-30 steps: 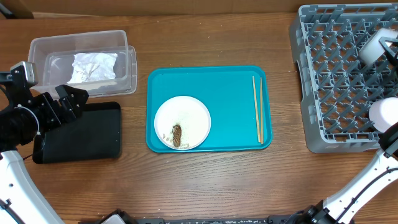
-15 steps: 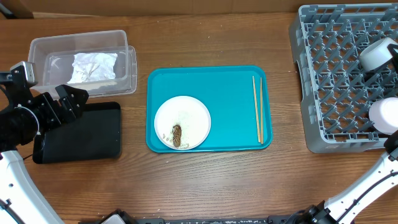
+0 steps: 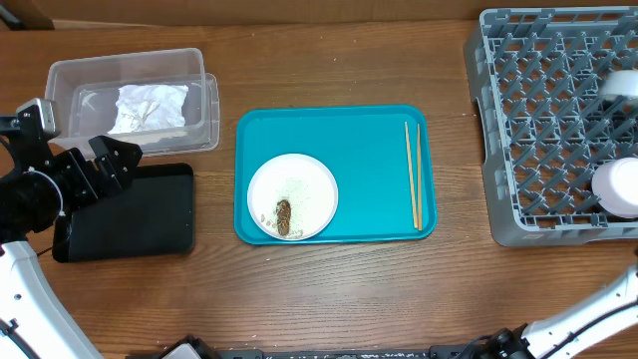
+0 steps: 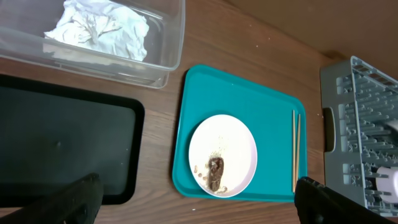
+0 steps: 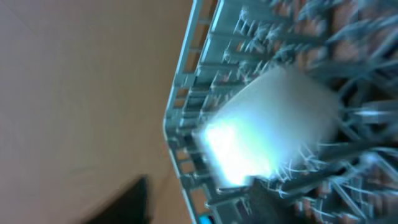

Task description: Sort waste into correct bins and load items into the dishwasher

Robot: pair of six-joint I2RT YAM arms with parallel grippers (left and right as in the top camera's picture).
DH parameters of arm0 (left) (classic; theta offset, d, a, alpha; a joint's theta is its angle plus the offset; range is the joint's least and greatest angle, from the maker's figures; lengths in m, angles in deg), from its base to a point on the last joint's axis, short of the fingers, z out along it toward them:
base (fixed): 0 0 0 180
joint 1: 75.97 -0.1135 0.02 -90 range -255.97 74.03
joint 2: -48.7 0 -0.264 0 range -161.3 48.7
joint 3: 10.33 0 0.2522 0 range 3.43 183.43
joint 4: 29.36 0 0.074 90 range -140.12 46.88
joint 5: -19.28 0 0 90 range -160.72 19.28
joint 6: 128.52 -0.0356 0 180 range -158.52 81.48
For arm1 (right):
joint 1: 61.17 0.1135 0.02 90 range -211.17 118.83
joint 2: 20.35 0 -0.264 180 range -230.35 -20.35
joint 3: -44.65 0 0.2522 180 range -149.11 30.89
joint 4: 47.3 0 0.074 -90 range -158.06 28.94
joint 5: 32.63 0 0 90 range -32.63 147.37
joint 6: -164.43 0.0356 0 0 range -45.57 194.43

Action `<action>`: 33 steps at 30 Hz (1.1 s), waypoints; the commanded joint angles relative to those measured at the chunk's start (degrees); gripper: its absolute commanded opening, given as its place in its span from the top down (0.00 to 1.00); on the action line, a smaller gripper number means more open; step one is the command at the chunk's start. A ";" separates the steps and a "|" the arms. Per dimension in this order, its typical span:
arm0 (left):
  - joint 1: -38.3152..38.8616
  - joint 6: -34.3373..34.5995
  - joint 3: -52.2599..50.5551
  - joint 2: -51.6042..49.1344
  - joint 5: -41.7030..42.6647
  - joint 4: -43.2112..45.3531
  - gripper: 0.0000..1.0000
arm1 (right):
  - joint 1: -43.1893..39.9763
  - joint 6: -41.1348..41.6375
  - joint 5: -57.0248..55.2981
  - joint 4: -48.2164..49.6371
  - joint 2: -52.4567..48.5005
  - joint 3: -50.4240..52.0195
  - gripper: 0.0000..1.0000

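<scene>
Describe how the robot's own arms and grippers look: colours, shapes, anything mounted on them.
The left arm has smooth white tubular links, ending in a bulky black wrist and the left gripper with dark, blunt fingers. A small grey box sits on its wrist. The right arm shows only a white link.

Overhead, left wrist both overlook teal tray [image 3: 369, 150].

overhead i see even, soft light and sharp detail, with faint shadows beside the teal tray [image 3: 369, 170]. my left wrist view is crisp too. my right wrist view smears with motion blur; a white shape [image 5: 267, 124] glares inside the grey rack [image 5: 245, 37].
</scene>
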 commanded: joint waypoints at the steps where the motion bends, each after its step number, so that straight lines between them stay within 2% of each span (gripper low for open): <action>1: -0.22 -0.92 0.37 -0.04 0.00 0.02 0.00 | 0.85 1.05 -3.02 0.13 5.64 -0.68 0.25; 4: -0.22 -0.92 0.37 -0.04 0.00 0.02 0.00 | 0.96 2.86 -2.99 0.00 7.37 -0.68 0.24; 6: -0.22 -0.92 0.37 -0.04 0.00 0.02 0.00 | 0.96 3.28 -2.97 -0.02 8.13 -0.68 0.27; 9: -0.22 -0.92 0.37 -0.04 0.00 0.02 0.00 | 1.31 3.32 -3.17 0.02 9.11 -0.68 0.36; 11: -0.22 -0.92 0.37 -0.04 0.00 0.02 0.00 | 2.21 3.28 -6.23 0.00 9.18 -0.68 0.49; 14: -0.22 -0.92 0.37 -0.04 0.00 0.02 0.00 | 4.63 3.15 -18.21 -0.70 9.16 -0.61 0.63; 18: -0.22 -0.92 0.37 -0.04 0.00 0.02 0.00 | 10.05 3.17 -40.39 -1.38 8.87 -0.61 0.89; 20: -0.22 -0.92 0.37 -0.04 0.00 0.02 0.00 | 13.27 3.39 -49.57 -1.29 8.15 -0.61 0.96; 29: -0.22 -0.92 0.37 -0.04 0.00 0.02 0.00 | 22.77 6.40 -66.60 -4.37 2.29 -0.61 0.96; 33: -0.22 -0.92 0.37 -0.04 0.00 0.04 0.00 | 23.58 6.38 -69.42 -4.76 2.21 -0.63 0.96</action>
